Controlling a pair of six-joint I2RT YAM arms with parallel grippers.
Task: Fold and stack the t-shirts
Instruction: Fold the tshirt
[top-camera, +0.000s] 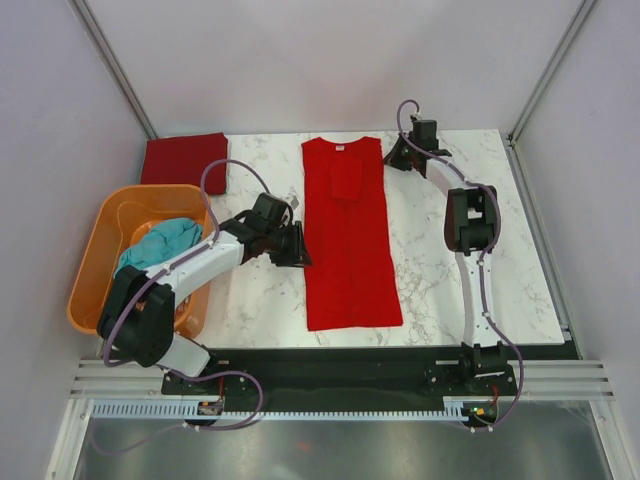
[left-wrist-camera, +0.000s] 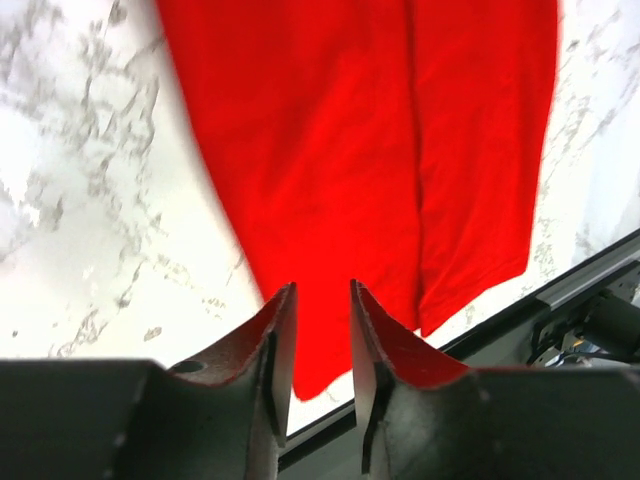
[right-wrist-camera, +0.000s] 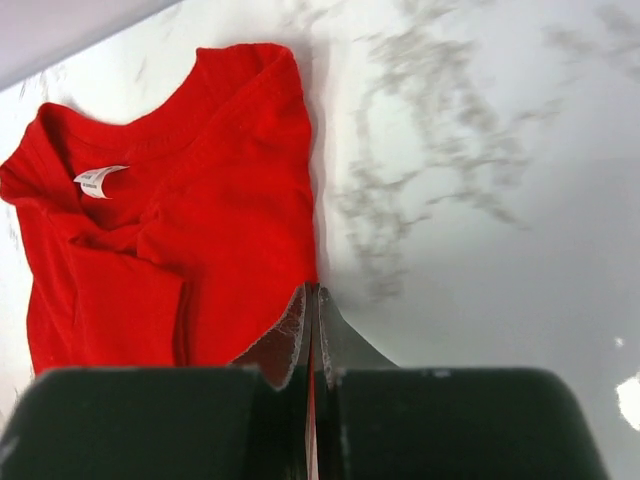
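We see the bright red t-shirt (top-camera: 350, 235) lying flat in the middle of the table (top-camera: 450, 290), folded to a long narrow strip. Its long axis runs from the near edge to the far edge. The collar with the small white label (right-wrist-camera: 98, 180) points to the far side and the hem points to the arm bases. The maroon t-shirt (top-camera: 185, 160) lies folded at the far left corner of the table. The teal t-shirt (top-camera: 160, 245) lies crumpled in the orange basket (top-camera: 100, 235) on the left. The left arm rises from its base over the basket and its forearm reaches to the right, so the left pincer (left-wrist-camera: 320, 300) is at the left edge of the red strip, about the middle of its length. Its jaws stand a little apart and we see nothing held between them. The right arm stretches far along the right side and bends left at the wrist. The right pincer (right-wrist-camera: 312, 300) is at the right edge of the shirt near the shoulder, its jaws pressed together with a thin line of red cloth between them.
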